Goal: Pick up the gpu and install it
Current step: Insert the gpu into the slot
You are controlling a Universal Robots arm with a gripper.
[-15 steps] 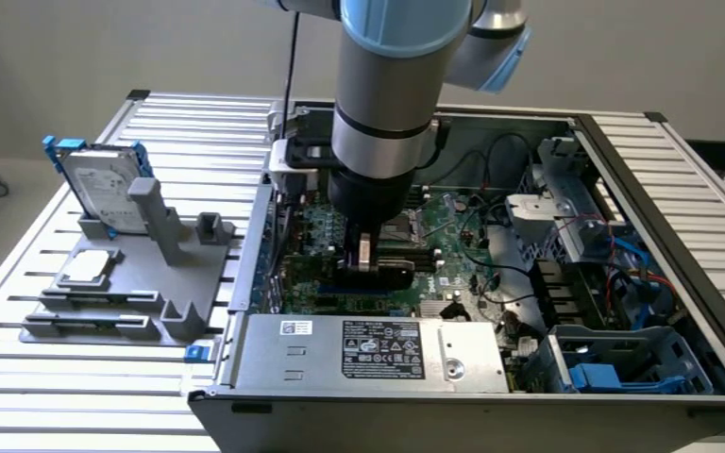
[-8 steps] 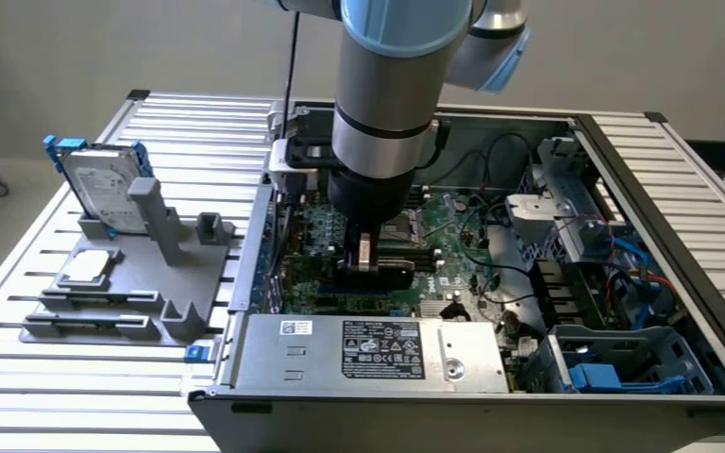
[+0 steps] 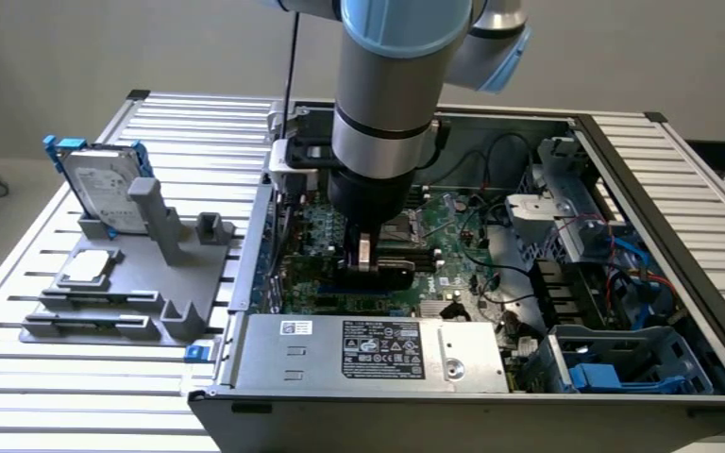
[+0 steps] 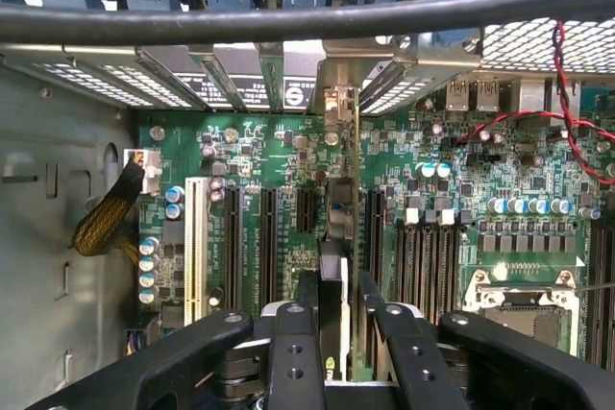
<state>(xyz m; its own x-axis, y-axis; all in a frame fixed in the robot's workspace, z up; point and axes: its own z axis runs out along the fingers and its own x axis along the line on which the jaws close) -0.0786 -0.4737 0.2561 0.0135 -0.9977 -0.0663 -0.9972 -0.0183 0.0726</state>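
Gripper (image 3: 365, 257) clamps thin gpu (image 3: 395, 278) (black, rounded cover) over green motherboard (image 4: 452, 189).

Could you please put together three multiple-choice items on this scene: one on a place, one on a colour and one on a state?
1. Where is the hard drive?
A. in the gray holder outside the computer case
B. inside the case
C. in the gripper

2. What colour is the one odd long slot on the motherboard?
A. red
B. white
C. blue

3. How is the gpu?
A. flat on the table
B. standing in the holder
C. on edge in the gripper

Answers: 1 A, it stands upright in the holder on the exterior view's left. 2 B, its neighbours are black. 3 C, the fingers flank it above the motherboard.
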